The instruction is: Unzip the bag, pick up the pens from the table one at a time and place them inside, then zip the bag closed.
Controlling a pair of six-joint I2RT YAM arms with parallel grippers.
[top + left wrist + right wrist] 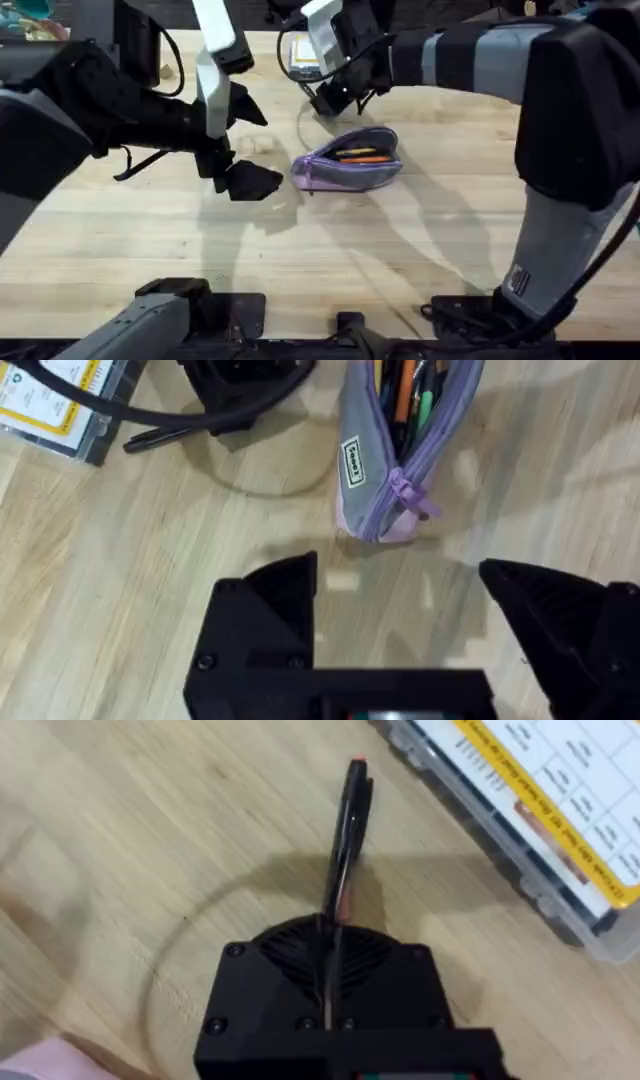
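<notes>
One pen (345, 840) clamped in right tool (328, 982); bag (348, 160) unzipped

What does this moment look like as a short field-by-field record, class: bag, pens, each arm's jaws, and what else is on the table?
bag: lilac pouch lying on the table, zipper open, orange and dark pens visible inside
pen in hand: black pen held by the right gripper, jaws shut on it, above the table beside the plastic box
left gripper: jaws open, holding nothing, just short of the bag's zipper-pull end
task stage: bag unzipped, not yet zipped shut
</notes>
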